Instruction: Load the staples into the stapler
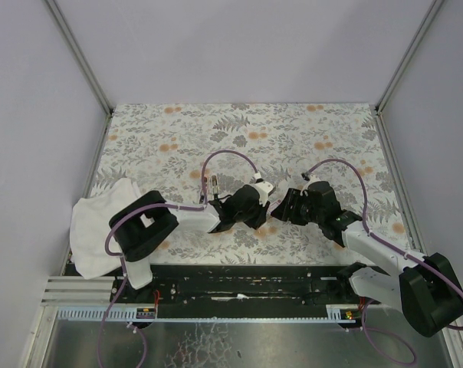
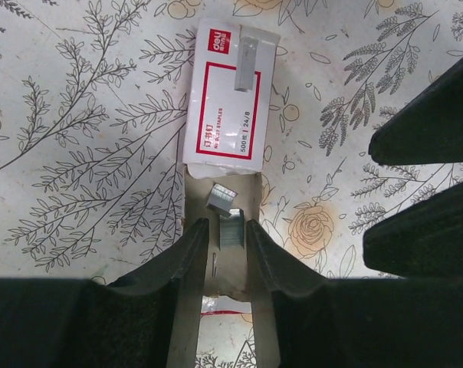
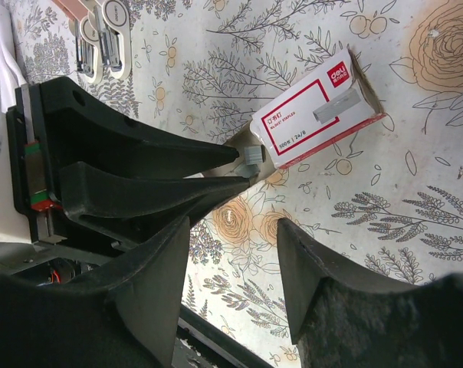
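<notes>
I'm picking up staples. My left claw (image 2: 227,226) is narrowed around the staples (image 2: 233,230) in the tray (image 2: 201,192) slid out of the box (image 2: 225,100). Whether it grips them, I cannot tell. Next I need a firm pinch and a level lift.

Table covered by floral mat (image 1: 216,130); white cloth (image 1: 93,222) crumpled at mat's near left edge. Pale walls (image 1: 239,46) seen on three sides.

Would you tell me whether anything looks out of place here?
Yes: in the inner tray pulled out of the staple box, the staple strips are short loose pieces lying tilted rather than neatly stacked.
</notes>
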{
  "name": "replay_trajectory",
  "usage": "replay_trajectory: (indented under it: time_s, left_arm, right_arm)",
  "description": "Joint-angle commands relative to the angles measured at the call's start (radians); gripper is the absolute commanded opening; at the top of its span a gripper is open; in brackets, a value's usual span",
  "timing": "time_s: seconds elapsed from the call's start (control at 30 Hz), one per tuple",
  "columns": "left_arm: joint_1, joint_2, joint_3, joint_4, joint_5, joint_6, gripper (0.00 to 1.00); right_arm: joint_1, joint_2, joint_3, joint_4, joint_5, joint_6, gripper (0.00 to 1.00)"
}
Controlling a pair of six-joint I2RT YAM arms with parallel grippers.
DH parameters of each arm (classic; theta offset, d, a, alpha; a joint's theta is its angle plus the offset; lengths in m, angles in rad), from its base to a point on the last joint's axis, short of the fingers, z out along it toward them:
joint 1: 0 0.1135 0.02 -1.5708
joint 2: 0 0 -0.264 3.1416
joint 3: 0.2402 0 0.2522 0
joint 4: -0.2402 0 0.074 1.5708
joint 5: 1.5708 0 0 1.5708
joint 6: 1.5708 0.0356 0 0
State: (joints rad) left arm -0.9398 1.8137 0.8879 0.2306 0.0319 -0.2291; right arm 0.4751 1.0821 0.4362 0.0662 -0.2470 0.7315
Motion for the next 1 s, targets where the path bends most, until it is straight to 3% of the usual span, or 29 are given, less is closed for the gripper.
replay_trajectory:
  time_s: [0.0,0.27,0.67,0.97]
  left_arm:
    - [-0.016,0.016,0.016,-0.01,-0.032,0.025,0.26]
    - [-0.035,0.022,0.015,-0.024,-0.047,0.028,0.29]
    - [-0.056,0.014,-0.006,-0.048,-0.105,-0.014,0.22]
    - [-0.056,-0.066,-0.049,-0.005,-0.086,-0.125,0.17]
  right_arm:
    - [-0.006,-0.007,0.001,0.044,0.015,0.006,0.56]
    - [-0.006,-0.011,-0.009,0.047,0.021,0.007,0.56]
    - [-0.005,-0.031,-0.02,0.046,0.037,0.011,0.56]
    - [-0.005,-0.04,-0.016,0.042,0.042,0.012,0.56]
